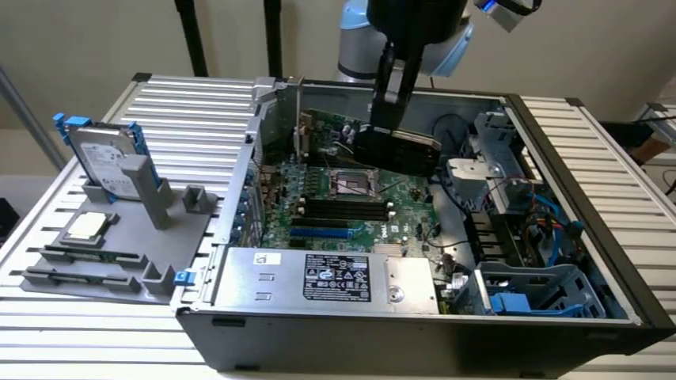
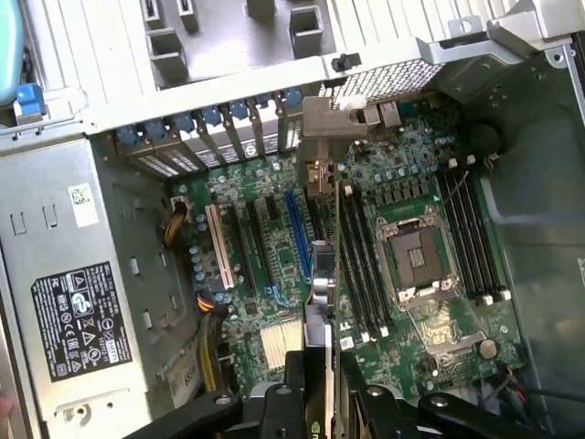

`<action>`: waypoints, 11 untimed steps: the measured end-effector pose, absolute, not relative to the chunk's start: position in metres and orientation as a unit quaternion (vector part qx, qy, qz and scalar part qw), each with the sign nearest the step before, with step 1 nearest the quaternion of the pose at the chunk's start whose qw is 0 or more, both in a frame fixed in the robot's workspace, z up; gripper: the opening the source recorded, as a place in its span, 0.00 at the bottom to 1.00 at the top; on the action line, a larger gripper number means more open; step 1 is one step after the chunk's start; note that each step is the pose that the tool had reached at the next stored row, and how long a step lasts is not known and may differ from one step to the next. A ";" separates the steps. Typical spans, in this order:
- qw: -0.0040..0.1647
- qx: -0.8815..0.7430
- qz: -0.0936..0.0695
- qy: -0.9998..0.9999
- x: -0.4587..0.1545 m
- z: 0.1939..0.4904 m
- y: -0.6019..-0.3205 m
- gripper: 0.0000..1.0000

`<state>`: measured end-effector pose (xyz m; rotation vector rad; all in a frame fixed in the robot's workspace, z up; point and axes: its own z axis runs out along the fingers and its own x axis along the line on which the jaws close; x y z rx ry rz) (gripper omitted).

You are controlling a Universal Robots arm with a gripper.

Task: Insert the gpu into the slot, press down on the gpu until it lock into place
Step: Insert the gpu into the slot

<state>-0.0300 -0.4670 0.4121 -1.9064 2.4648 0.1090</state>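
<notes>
Black gripper [image 1: 382, 119] pinching thin flat black card with metal end bracket [image 1: 397, 150]. Card hangs under gripper, over far part of green board [image 1: 365, 210]. Long narrow bright-blue slot [image 1: 320, 233] lies nearer, apart from card, just behind silver box [image 1: 317, 277]. Wrist view shows card [image 2: 320, 283] edge-on between fingers [image 2: 294, 393], with slot [image 2: 297, 229] running close beside it. Exterior view shows card's flat side.

- The computer case [image 1: 591, 261] stands on the counter [image 1: 63, 348], centre and right of the exterior view.
- The power supply [image 1: 328, 277] lies lower centre, with the slot [image 1: 320, 233] just above it.
- The gpu [image 1: 400, 150] sits upper centre, in the pincer [image 1: 385, 119].
- The hard drive [image 1: 100, 158] is upper left.
</notes>
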 end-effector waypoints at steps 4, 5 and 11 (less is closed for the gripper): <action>0.014 -0.639 0.037 0.768 -0.030 0.411 -0.467 0.26; 0.015 -0.646 0.038 0.762 -0.030 0.410 -0.467 0.26; 0.019 -0.685 0.041 0.727 -0.030 0.408 -0.467 0.26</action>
